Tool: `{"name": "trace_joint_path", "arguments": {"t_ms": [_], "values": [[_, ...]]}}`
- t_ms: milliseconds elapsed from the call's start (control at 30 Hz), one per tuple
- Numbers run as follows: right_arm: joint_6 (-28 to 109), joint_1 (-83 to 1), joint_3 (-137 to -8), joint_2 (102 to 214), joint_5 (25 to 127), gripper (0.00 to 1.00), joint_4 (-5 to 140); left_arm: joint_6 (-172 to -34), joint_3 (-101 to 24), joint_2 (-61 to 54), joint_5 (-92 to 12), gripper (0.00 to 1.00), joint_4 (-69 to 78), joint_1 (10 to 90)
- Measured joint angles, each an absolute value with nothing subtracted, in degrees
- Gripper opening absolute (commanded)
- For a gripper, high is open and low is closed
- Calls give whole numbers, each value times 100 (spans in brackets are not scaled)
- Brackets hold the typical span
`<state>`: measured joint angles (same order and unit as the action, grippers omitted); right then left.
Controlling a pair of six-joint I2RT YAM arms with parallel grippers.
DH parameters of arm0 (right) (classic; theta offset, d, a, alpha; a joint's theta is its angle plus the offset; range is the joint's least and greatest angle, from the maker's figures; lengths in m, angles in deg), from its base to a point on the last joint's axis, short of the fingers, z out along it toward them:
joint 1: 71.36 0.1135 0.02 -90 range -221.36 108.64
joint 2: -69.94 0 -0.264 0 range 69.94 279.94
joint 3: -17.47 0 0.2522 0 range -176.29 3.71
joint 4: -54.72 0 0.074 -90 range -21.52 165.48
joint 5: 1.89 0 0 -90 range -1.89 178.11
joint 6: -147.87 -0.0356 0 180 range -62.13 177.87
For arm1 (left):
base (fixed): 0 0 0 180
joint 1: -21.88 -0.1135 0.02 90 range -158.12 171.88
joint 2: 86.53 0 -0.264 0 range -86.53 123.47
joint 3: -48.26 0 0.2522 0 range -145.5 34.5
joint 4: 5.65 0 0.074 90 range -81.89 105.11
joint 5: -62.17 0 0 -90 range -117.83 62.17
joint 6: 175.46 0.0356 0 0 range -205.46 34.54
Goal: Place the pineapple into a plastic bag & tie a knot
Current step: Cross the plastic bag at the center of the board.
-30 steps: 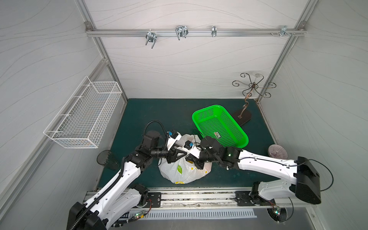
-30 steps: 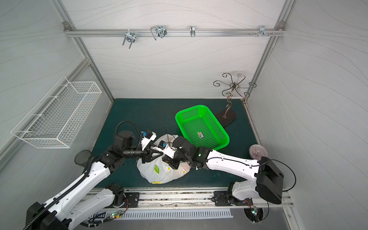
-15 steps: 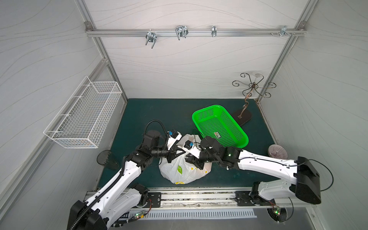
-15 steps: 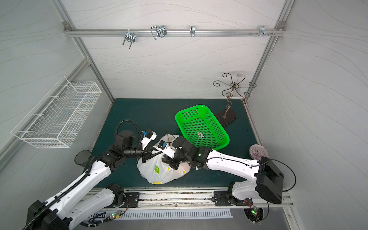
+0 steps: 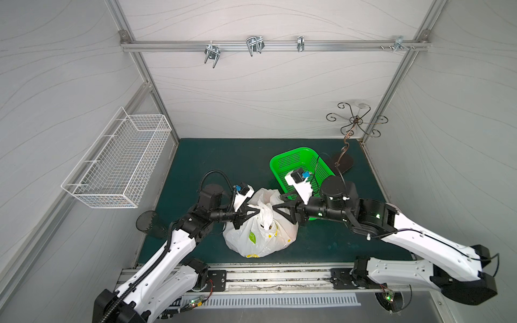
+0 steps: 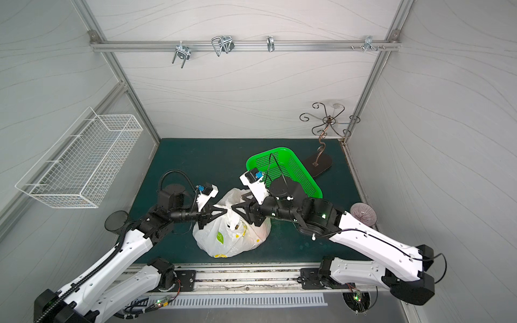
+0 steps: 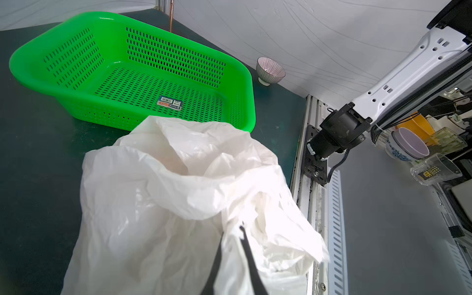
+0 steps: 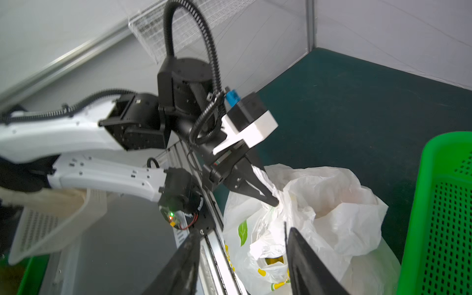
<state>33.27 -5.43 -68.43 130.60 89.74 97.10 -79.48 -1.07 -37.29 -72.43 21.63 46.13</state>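
The plastic bag point(image 5: 260, 237) point(image 6: 229, 237) stands bulging on the green mat, white with a green leaf print and yellow marks. My left gripper point(image 5: 256, 214) point(image 7: 231, 231) is shut on a white handle strip at the bag's bunched top. It also shows in the right wrist view as the left gripper point(image 8: 274, 203), pinching the bag point(image 8: 319, 204). My right gripper point(image 5: 277, 202) point(image 8: 241, 229) hangs open just right of the bag's top, holding nothing. The pineapple is hidden inside the bag. I cannot tell whether the bunched handles form a knot.
A green perforated tray point(image 5: 302, 167) lies behind the right arm. A curly metal stand point(image 5: 344, 162) rises at the back right. A striped bowl point(image 6: 363, 214) sits by the right wall and a dark cup point(image 5: 148, 223) by the left. A wire basket point(image 5: 120, 167) hangs on the left wall.
My left gripper has closed on the bag's handle. My right gripper has opened, let go of the bag and drawn back to the right.
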Motion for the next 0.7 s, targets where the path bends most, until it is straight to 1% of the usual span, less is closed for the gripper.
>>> {"name": "trace_joint_path", "arguments": {"t_ms": [133,233,333,367,433,533,567,600,633,700], "values": [[1336,-550,-7390,13382,9651,48,10583,-7948,-107,-3734,-7243,0,2158,4613],[-159,-600,-7503,13615,9787,52,11074,-7955,-107,-3756,-7238,0,2152,4613],[-1724,-624,-7221,13688,9658,56,11157,-7963,-107,-3784,-7234,0,2149,4613],[-2211,-622,-7057,13688,9557,59,11120,-7961,-107,-3797,-7230,0,2149,4613],[-3068,-593,-6793,13744,9420,68,11048,-7961,-107,-3828,-7221,0,2152,4613],[-3955,-521,-6776,14048,9280,74,10948,-7963,-107,-3871,-7219,0,2152,4613],[-4285,-493,-6821,14177,9223,78,10867,-7963,-107,-3882,-7216,0,2154,4613],[-4497,-460,-6841,14265,9201,84,10766,-7963,-107,-3889,-7219,0,2152,4613],[-4716,-427,-6843,14321,9188,86,10683,-7963,-107,-3891,-7219,0,2152,4613],[-5116,-355,-6837,14398,9181,86,10519,-7963,-107,-3893,-7216,0,2154,4613]]}}
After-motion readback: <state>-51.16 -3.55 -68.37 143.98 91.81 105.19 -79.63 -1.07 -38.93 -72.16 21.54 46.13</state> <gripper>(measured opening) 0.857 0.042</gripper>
